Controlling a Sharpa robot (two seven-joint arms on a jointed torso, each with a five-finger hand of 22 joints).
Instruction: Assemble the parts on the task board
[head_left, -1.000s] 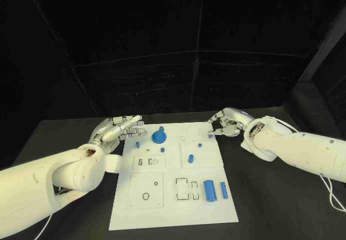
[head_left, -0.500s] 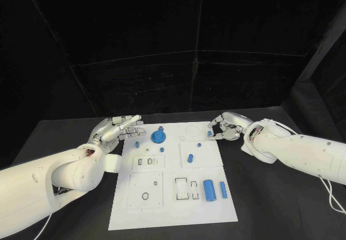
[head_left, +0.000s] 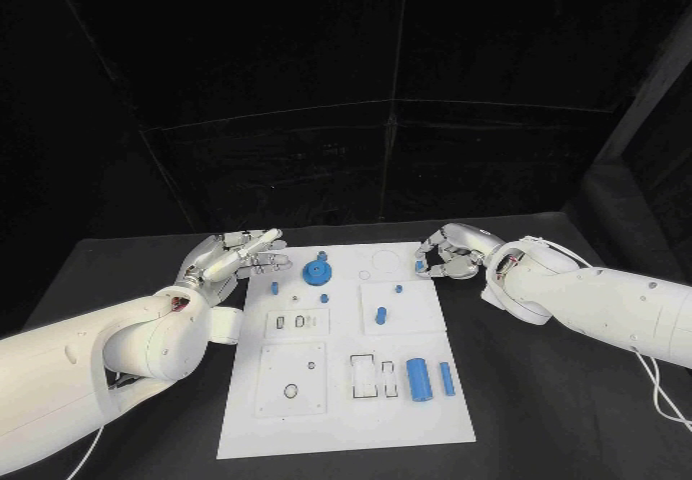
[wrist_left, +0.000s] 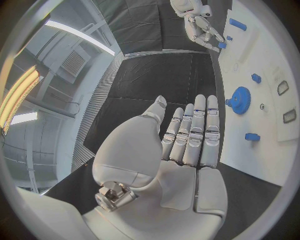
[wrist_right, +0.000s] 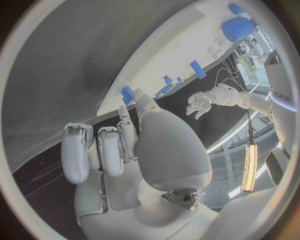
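Note:
The white task board (head_left: 346, 420) lies in the middle of the table. My right hand (head_left: 456, 255) hovers at its far right edge with the fingers curled, a small blue part (head_left: 420, 267) between thumb and fingertip but not yet gripped; the right wrist view shows that part (wrist_right: 127, 93) at the fingertips, just off the board's edge (wrist_right: 181, 45). My left hand (head_left: 231, 256) is beside the far left corner, flat and holding nothing, fingers straight (wrist_left: 194, 135). A blue gear (head_left: 317, 274) stands at the far end of the board.
On the board lie small blue pegs (head_left: 326, 298), another blue piece (head_left: 379, 316), a thick blue cylinder (head_left: 418, 380) and a thinner one (head_left: 447, 380) at the near right. Several cut-out slots (head_left: 293, 380) sit at the near middle and the middle left. Black tabletop surrounds the board.
My right hand has sunk slightly toward the board's far right edge, its fingertips around the small blue part but not yet gripping it. The left hand has not moved.

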